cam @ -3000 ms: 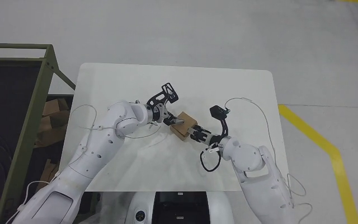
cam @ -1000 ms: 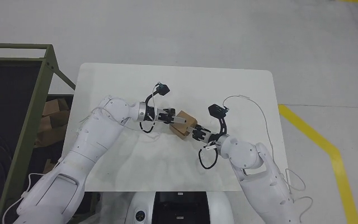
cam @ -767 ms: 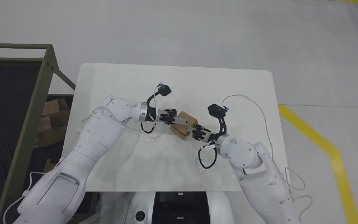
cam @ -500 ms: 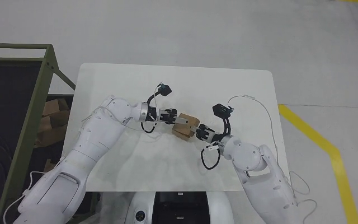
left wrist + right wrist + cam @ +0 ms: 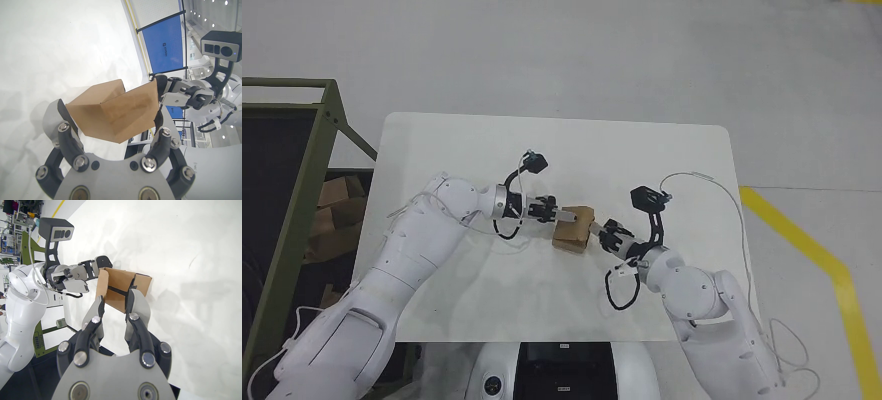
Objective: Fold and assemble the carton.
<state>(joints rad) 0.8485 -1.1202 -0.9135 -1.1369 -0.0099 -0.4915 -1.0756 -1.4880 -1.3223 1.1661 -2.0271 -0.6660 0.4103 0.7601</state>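
Note:
A small brown carton [image 5: 572,228] sits mid-table, one end open. My left gripper [image 5: 550,212] comes from the left and is open around the carton [image 5: 113,113], with a pad at each side of its closed end; one of its fingers [image 5: 63,111] presses a corner. My right gripper [image 5: 602,236] is at the open end, open. One of its fingertips [image 5: 130,296] pokes inside the carton [image 5: 121,287], the other lies just outside the rim. The right gripper [image 5: 160,85] also appears at the carton's far edge in the left wrist view.
The white table [image 5: 542,150] has bare surface around the carton. A green-framed cart [image 5: 302,190] holding cardboard pieces stands off the table's left edge. Yellow floor tape [image 5: 802,240] runs to the right. Thin cables trail from both arms.
My right gripper has opened a little at the carton's open end. The carton has turned a little and lies more level. My left arm has turned its gripper.

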